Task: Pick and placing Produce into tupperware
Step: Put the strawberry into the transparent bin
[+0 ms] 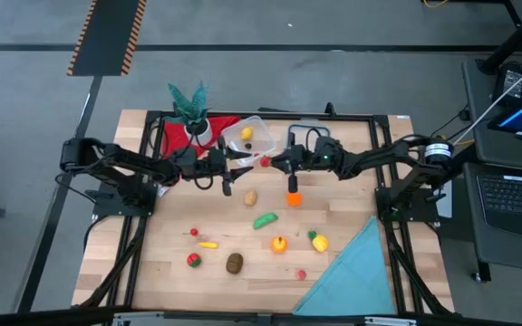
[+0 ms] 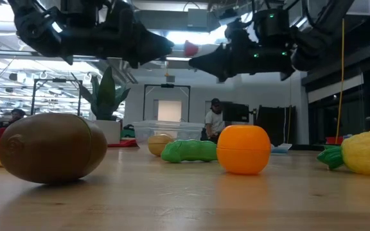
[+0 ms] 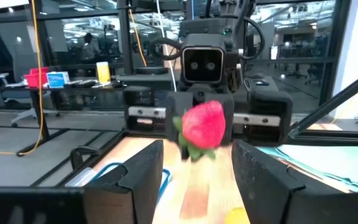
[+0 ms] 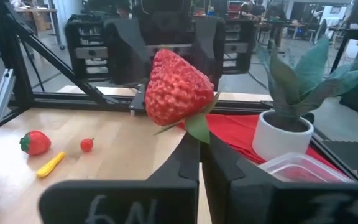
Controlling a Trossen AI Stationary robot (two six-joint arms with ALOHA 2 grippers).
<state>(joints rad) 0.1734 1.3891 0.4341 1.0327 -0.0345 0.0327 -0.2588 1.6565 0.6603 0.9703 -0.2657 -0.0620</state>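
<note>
a: your two grippers meet nose to nose in mid-air over the back of the desk (image 1: pixel 333 272). the right gripper (image 4: pixel 197 146) has its jaws closed on the green leaf stem of the strawberry (image 4: pixel 176 87), berry pointing out toward the left arm.

b: and my left gripper (image 3: pixel 191 171)?

a: its jaws stand open, just short of the strawberry, not touching it as far as the left wrist view shows. looks like a hand-over in progress, though contact is hard to judge from these angles.

b: where's the tupperware (image 1: pixel 247 138)?

a: just behind the meeting point, beside the potted plant (image 1: pixel 190 110), with a yellow piece (image 1: pixel 246 133) already in it. the rest of the produce lies scattered nearer the front of the desk.

b: how do i do this well?

a: centre the berry's widest part between the left jaws, close gently, and only then let the right jaws release the stem. if you let go early it likely drops short of the tupperware. then carry it straight back over the rim.
</note>
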